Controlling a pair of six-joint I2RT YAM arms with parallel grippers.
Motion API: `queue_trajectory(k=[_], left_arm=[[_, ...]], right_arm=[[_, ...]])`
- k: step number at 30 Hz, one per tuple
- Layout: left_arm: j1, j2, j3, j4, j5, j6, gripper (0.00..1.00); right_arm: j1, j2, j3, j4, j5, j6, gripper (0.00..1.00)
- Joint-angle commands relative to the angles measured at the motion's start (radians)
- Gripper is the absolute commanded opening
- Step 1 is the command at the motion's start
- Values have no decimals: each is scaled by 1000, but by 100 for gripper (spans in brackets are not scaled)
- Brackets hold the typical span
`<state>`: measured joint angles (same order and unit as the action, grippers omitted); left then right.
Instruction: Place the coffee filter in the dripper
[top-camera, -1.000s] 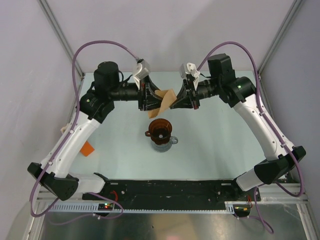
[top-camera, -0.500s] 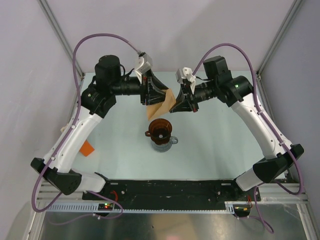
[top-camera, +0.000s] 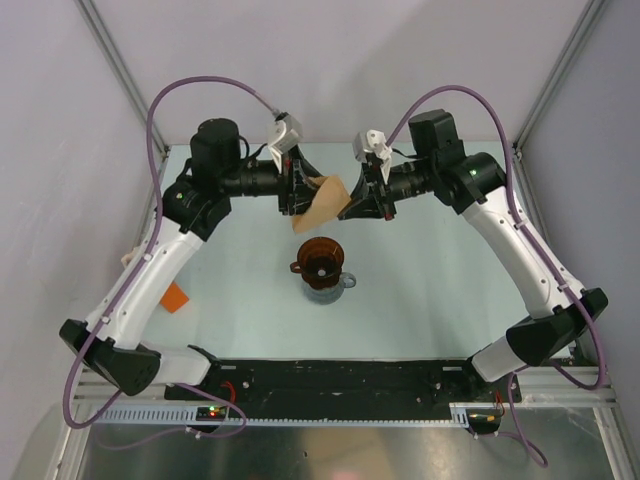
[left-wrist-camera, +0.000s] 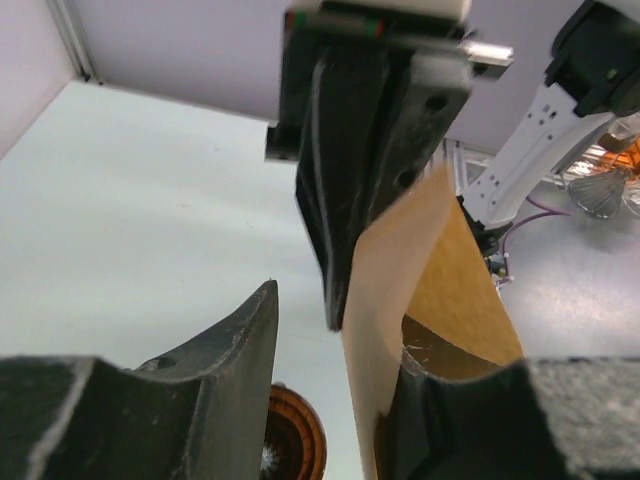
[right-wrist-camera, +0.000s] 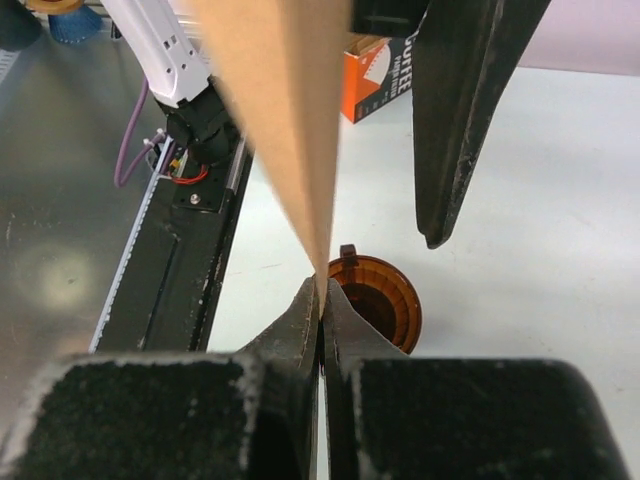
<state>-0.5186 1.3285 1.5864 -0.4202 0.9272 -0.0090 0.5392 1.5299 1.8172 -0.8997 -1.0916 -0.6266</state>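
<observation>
Now my right hand (right-wrist-camera: 320, 300) is closed tight on one edge of the coffee filter (top-camera: 324, 198), which hangs in the air above the dripper (top-camera: 320, 262). My left hand (top-camera: 298, 196) has its jaws apart, with the filter's other side against one finger.

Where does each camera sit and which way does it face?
Top: above, behind the bases, facing down at the table; both arms show.
Left wrist: on the left gripper, facing filter and right gripper; own open fingers show.
Right wrist: facing down past its fingers, shut on the filter, to the dripper.
All three share filter and dripper.
</observation>
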Motion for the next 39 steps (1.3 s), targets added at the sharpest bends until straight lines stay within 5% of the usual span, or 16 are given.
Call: queue_trajectory(k=[1, 8, 10, 13, 15, 18, 22, 30, 34, 39], left_arm=[[40, -31, -45, 21, 5, -19, 43], [48, -54, -86, 20, 47, -18, 42], [48, -57, -84, 21, 55, -17, 33], [48, -60, -78, 20, 65, -16, 5], [47, -70, -83, 21, 48, -3, 1], [46, -89, -105, 22, 9, 37, 0], [37, -94, -126, 2, -18, 102, 0], [-45, -90, -121, -138, -160, 324, 0], [-58, -69, -96, -173, -212, 359, 0], [-70, -56, -66, -190, -262, 378, 2]], right_arm=[[-16, -63, -27, 131, -36, 67, 0], [-19, -88, -85, 273, -17, 148, 0], [-18, -94, -101, 299, -11, 158, 0], [-17, -96, -105, 291, -4, 146, 0], [-17, -96, -95, 259, 3, 131, 11], [-19, -96, -71, 206, 24, 112, 51], [-20, -100, -25, 143, 51, 59, 62], [-6, -57, 104, 7, 91, -51, 51], [18, -51, 120, -53, 111, -118, 36], [40, -45, 110, -69, 153, -169, 3]])
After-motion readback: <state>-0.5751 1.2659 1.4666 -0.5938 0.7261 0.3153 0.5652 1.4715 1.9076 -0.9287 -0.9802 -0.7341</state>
